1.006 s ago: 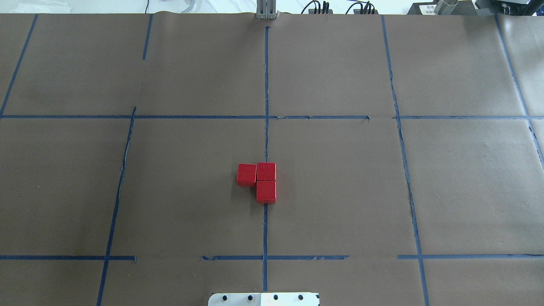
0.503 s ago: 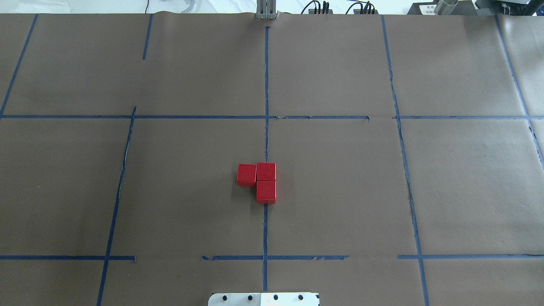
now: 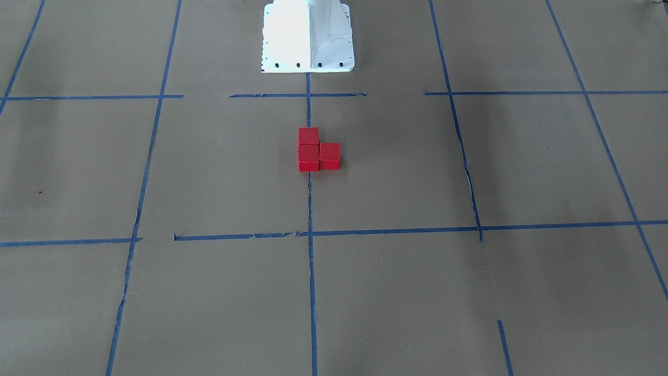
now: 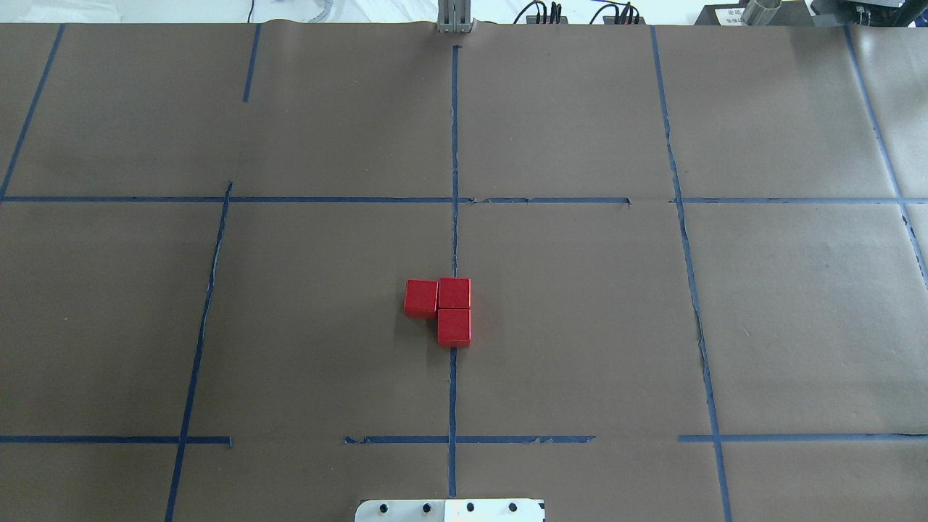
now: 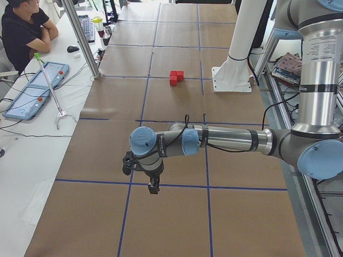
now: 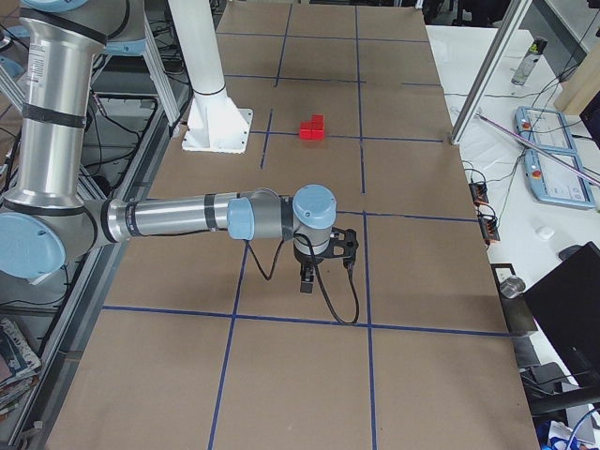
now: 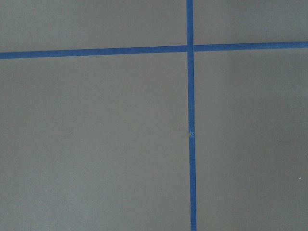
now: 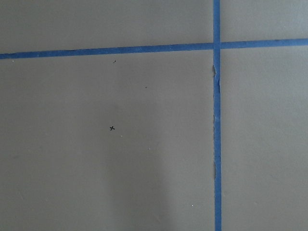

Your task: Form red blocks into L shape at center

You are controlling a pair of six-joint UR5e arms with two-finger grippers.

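Three red blocks [image 4: 420, 298] [image 4: 454, 293] [image 4: 454, 327] sit touching in an L on the brown paper, in the center square [image 4: 565, 319], two of them on its vertical blue tape line. The front-facing view shows the same L [image 3: 308, 157]. My left gripper [image 5: 153, 187] hangs over an outer square far from the blocks [image 5: 176, 77], fingers pointing down. My right gripper [image 6: 323, 272] hangs likewise over the opposite outer square, away from the blocks [image 6: 312, 127]. Both are wide open. Both wrist views show only bare paper and tape.
The white robot base plate [image 4: 449, 510] stands at the near table edge behind the center square. A person [image 5: 24, 32] sits at a side table with control pads [image 5: 32, 96]. Metal posts [image 5: 86, 40] [image 6: 487, 75] rise at the table's far edge.
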